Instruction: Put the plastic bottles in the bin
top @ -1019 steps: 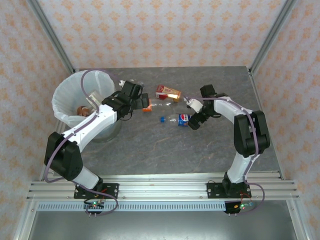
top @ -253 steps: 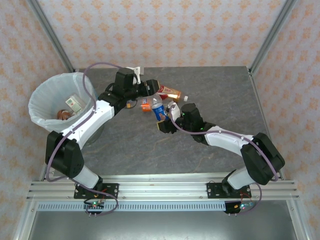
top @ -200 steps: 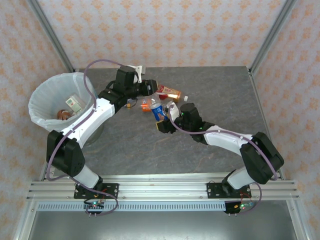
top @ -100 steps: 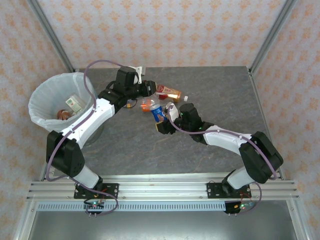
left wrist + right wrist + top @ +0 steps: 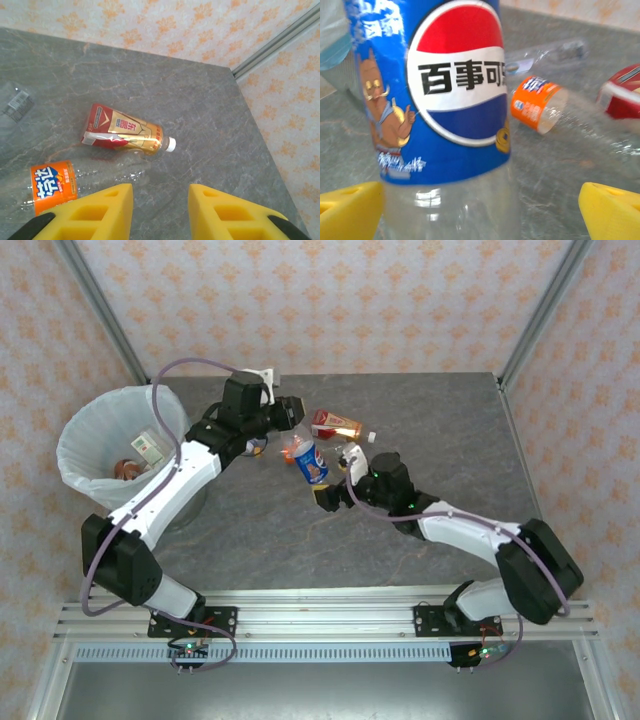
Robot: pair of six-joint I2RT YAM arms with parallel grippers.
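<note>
Bottle (image 5: pixel 455 100) with blue label stood between the widely spread fingers of the right pincer (image 5: pixel 480 210); left pincer (image 5: pixel 161 200) closed on the bottle's top end.

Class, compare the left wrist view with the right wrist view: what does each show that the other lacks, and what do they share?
Left wrist, not right: the red-and-gold bottle whole, with its white cap, and the metal rail beyond the table. Right wrist, not left: the blue-labelled bottle, close up within the right tool. Shared: the orange-labelled bottle, part of the red-and-gold bottle, and that table.
</note>
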